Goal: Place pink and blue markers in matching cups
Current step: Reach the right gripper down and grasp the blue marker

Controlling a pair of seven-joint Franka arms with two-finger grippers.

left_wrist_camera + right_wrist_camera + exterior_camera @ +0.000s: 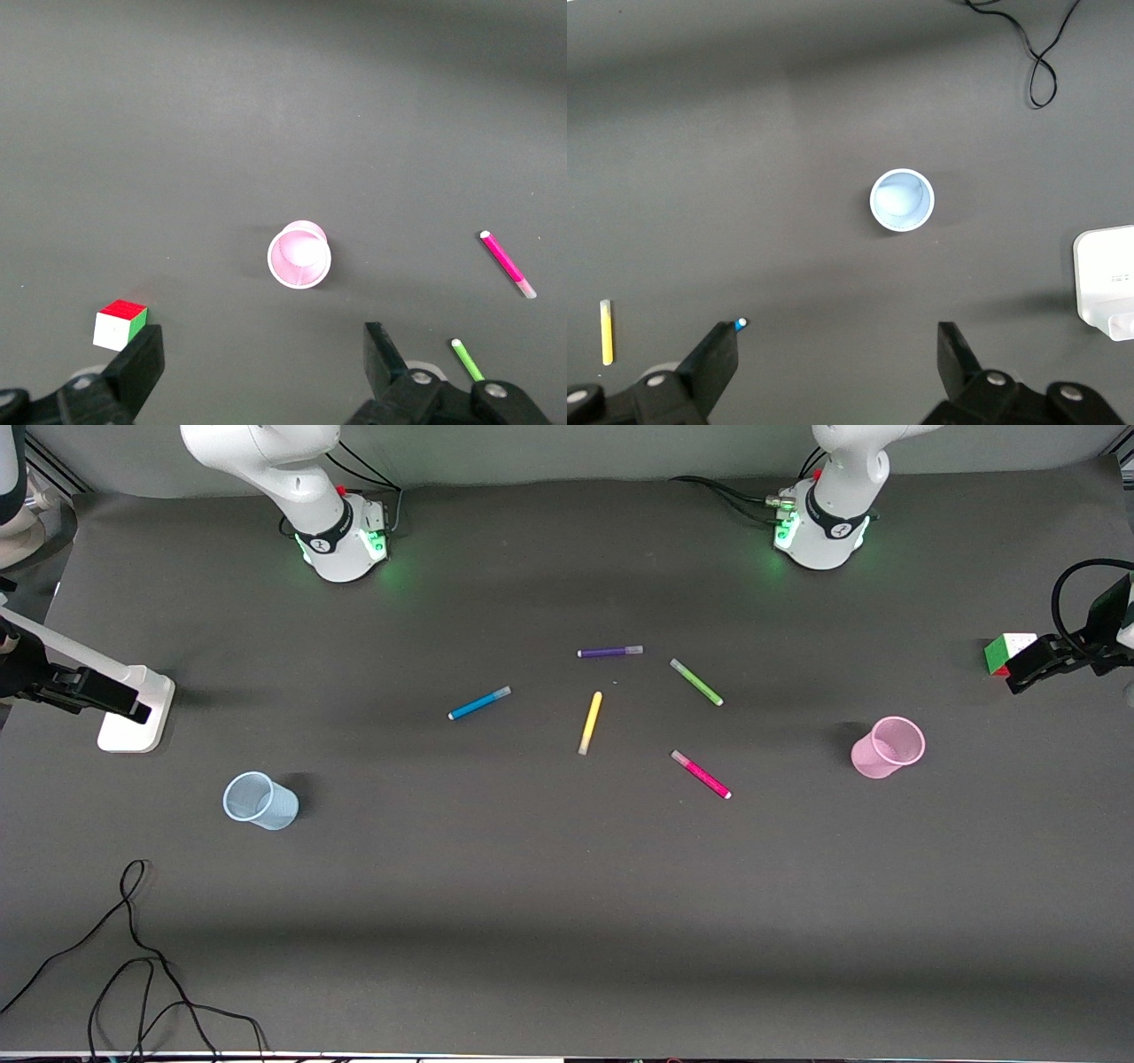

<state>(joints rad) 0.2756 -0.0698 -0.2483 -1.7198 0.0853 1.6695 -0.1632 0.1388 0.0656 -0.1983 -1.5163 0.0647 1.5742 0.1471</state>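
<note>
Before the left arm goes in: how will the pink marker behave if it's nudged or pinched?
The pink marker is a slim round pen lying flat on the table, so a sideways nudge will probably roll it. It looks rigid and light, so it should lift without sagging. Its smooth narrow barrel may slip or pivot unless pinched near the middle.

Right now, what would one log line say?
left gripper: open, above pink cup | right gripper: open, above blue cup | pink marker, blue marker: on table
</note>
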